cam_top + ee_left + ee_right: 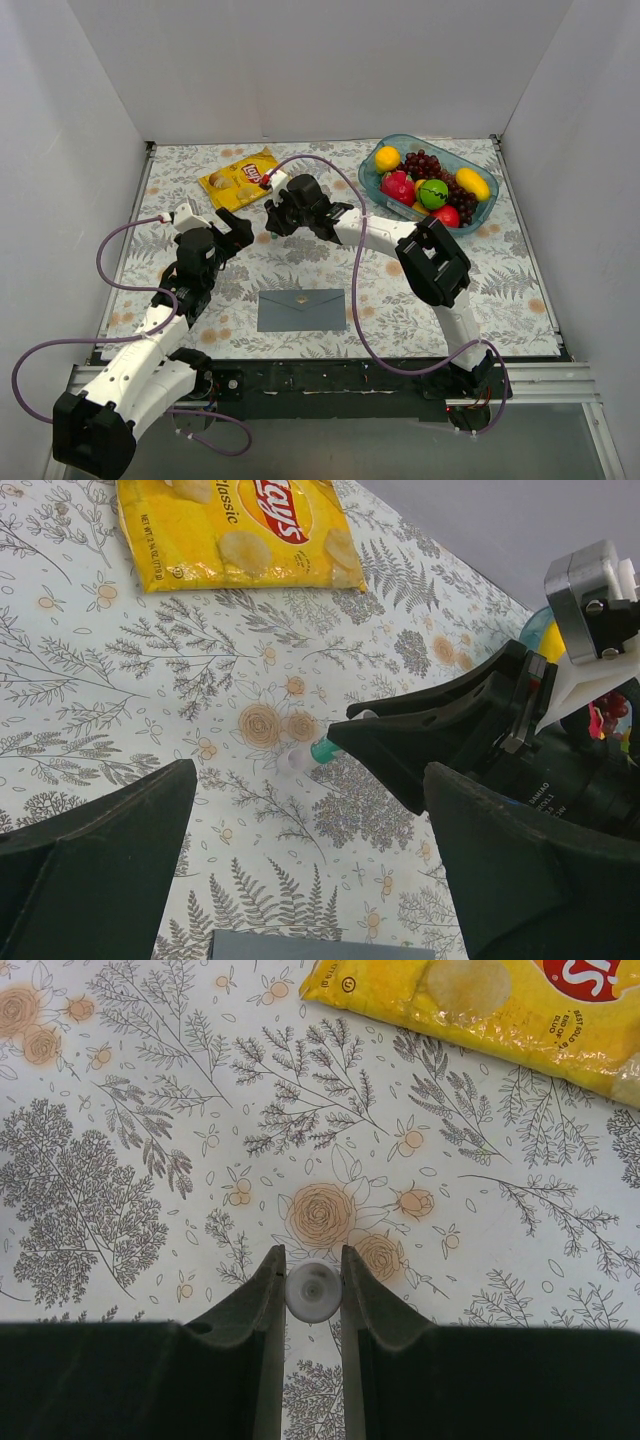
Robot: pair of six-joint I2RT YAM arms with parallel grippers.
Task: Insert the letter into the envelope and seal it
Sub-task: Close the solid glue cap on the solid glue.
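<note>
The slate grey-blue envelope [301, 310] lies flat near the table's front edge, its pointed flap folded down; its top edge shows in the left wrist view [275, 947]. The cream letter is not in view. My right gripper [268, 226] [313, 1260] is shut on a small glue stick with a white cap [313, 1292] and a teal body [322, 750], held low over the tablecloth behind the envelope. My left gripper [236, 230] [320, 880] is open and empty, just left of the right gripper and facing it.
A yellow crisp bag [240, 178] [235, 530] [500, 1005] lies at the back left. A blue bowl [377, 186] of fruit stands at the back right. White walls enclose the flowered tablecloth [520, 290].
</note>
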